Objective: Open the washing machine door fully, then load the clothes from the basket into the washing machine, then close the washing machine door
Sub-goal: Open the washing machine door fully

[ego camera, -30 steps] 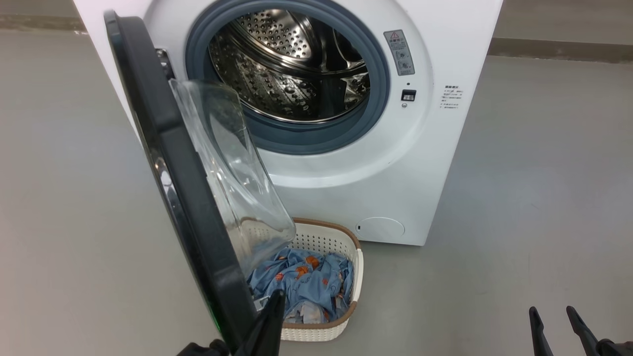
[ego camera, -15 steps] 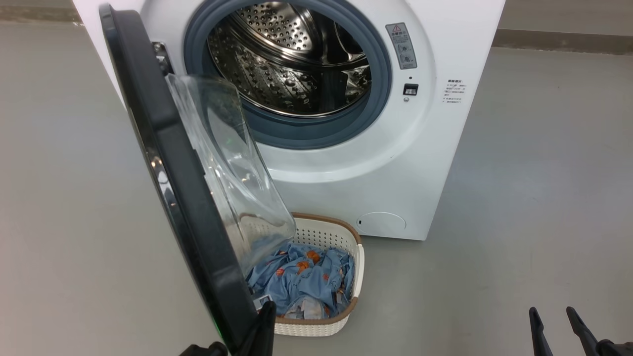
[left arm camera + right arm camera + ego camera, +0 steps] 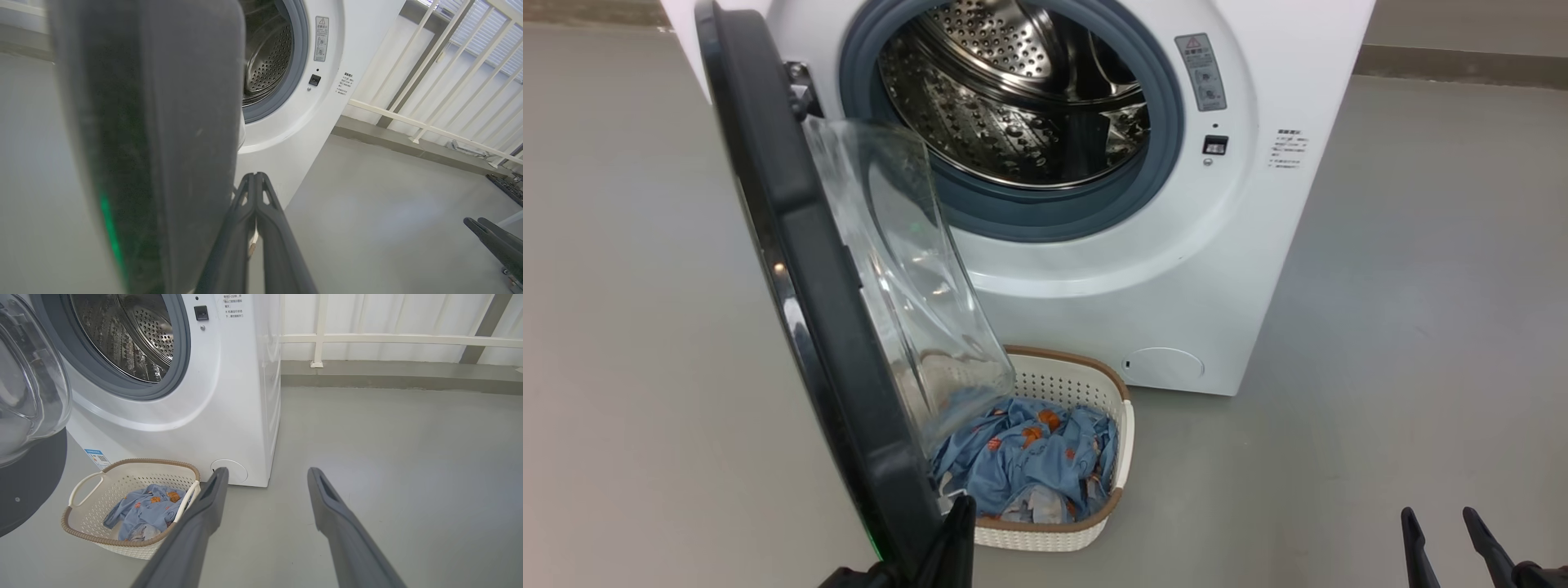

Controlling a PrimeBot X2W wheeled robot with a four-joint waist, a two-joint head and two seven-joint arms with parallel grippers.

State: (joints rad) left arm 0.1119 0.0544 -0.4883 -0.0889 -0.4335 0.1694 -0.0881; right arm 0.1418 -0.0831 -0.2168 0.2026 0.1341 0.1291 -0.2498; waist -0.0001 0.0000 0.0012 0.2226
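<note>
The white washing machine [image 3: 1233,245] stands ahead with its steel drum [image 3: 1021,106] exposed. Its black round door [image 3: 792,269] hangs open toward me, glass bowl [image 3: 907,286] facing the drum. My left gripper [image 3: 960,510] is shut, its tips lying against the inner side of the door's lower rim, right beside the door edge [image 3: 163,143] in the left wrist view. Below the door sits the cream basket [image 3: 1115,490] holding the light blue clothes [image 3: 1021,465]. My right gripper [image 3: 1444,523] is open at the lower right, over bare floor, with nothing between its fingers [image 3: 204,498].
Grey floor surrounds the machine. A white railing [image 3: 429,81] and a low kerb run behind and to the right of the washer. The basket [image 3: 122,498] stands close to the washer's front, near the round flap [image 3: 233,471].
The camera has shifted slightly, so the whole scene sits a little right. The door has swung a bit wider, with the left gripper staying at its lower rim. The right gripper is still.
</note>
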